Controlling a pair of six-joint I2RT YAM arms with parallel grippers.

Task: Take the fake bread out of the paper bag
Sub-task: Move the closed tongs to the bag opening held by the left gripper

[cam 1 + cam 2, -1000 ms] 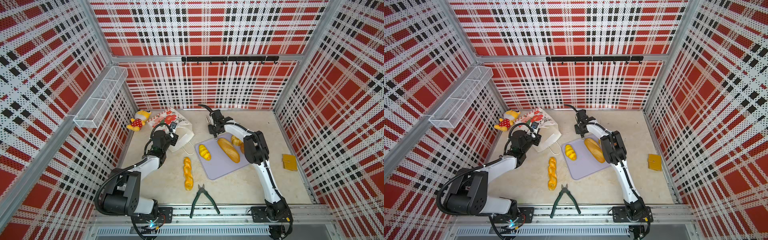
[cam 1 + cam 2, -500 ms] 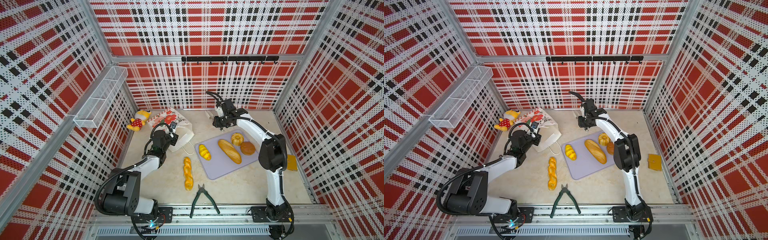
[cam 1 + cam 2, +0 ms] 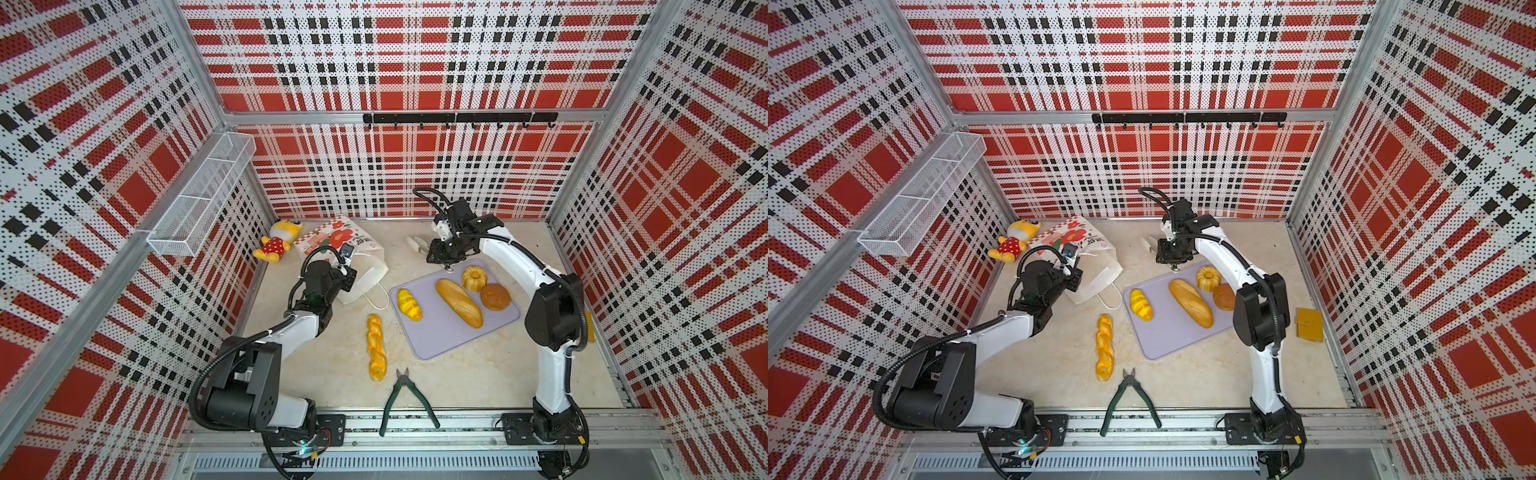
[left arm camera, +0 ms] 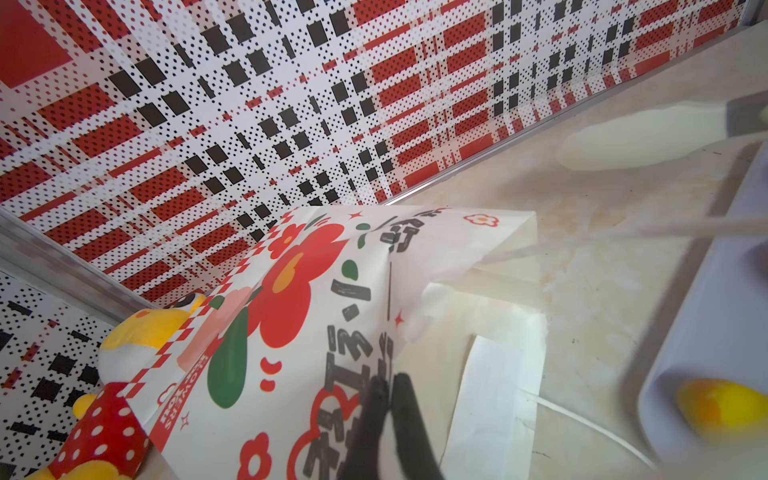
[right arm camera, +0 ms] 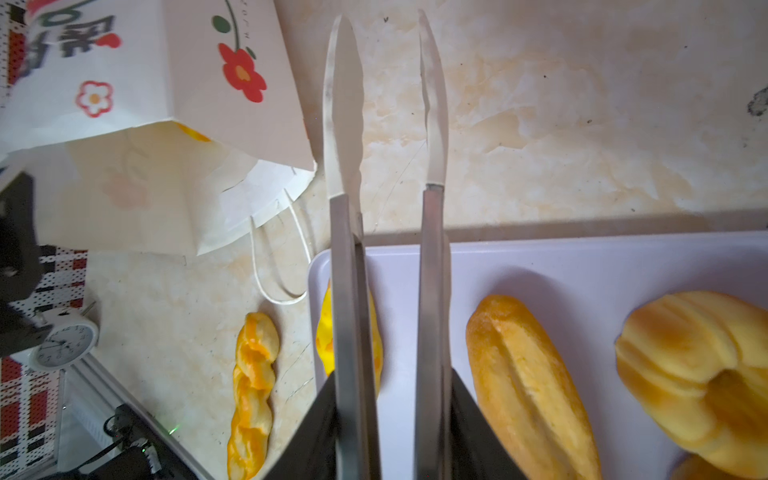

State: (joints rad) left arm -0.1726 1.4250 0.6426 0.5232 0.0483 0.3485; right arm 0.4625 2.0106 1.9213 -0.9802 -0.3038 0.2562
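I count four breads on the lilac tray (image 3: 449,336), one twisted braid (image 3: 376,347) on the worktop (image 3: 478,382). Left hand (image 4: 388,419) pinches the paper bag (image 3: 357,249); right hand (image 5: 384,99) parted, holding white-tipped tongs.

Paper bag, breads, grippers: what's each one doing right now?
White flowered paper bag: on its side, mouth open.
Left gripper: shut on the bag's edge.
Right gripper: part open, holding white-tipped tongs.
Long golden loaf, fluted cake, brown bun, yellow croissant: on the lilac tray.
Twisted braid: on the table.

Plaid-walled robot test cell (image 3: 415,62)
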